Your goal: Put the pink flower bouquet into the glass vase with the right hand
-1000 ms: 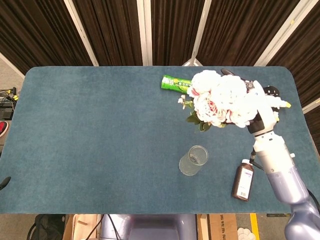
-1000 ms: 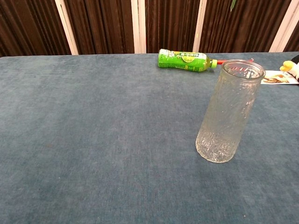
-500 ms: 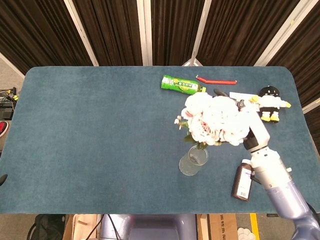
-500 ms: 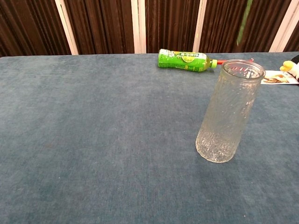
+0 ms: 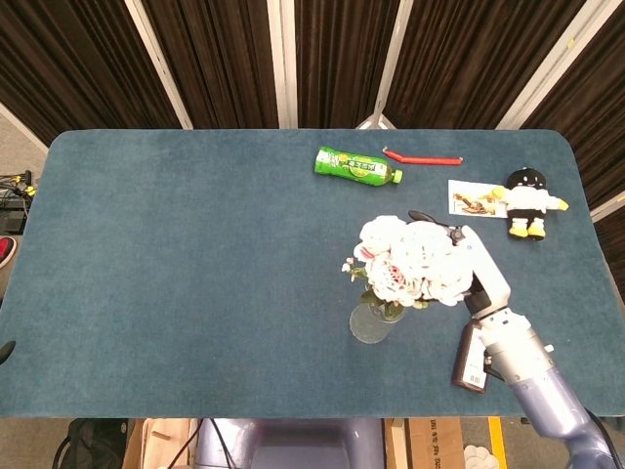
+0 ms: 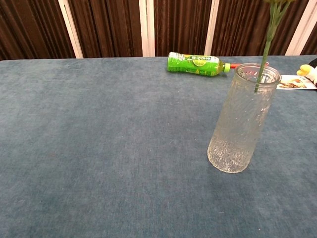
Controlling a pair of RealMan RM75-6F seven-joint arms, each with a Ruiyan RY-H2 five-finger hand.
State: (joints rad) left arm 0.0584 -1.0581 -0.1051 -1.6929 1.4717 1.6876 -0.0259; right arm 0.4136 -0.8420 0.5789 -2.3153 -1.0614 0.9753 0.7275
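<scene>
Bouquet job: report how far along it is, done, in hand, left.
Done: the right hand holds the pink flower bouquet over the glass vase, and the chest view shows the green stem tip just inside the rim.
In hand: lowering the stem into the vase.
Left: most of the stem is above the rim; it must go down, then the hand lets go.

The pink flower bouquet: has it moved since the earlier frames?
Yes. The pink flower bouquet came away from the green bottle toward the table's near edge and now sits over the glass vase, stem tip inside the rim.
</scene>
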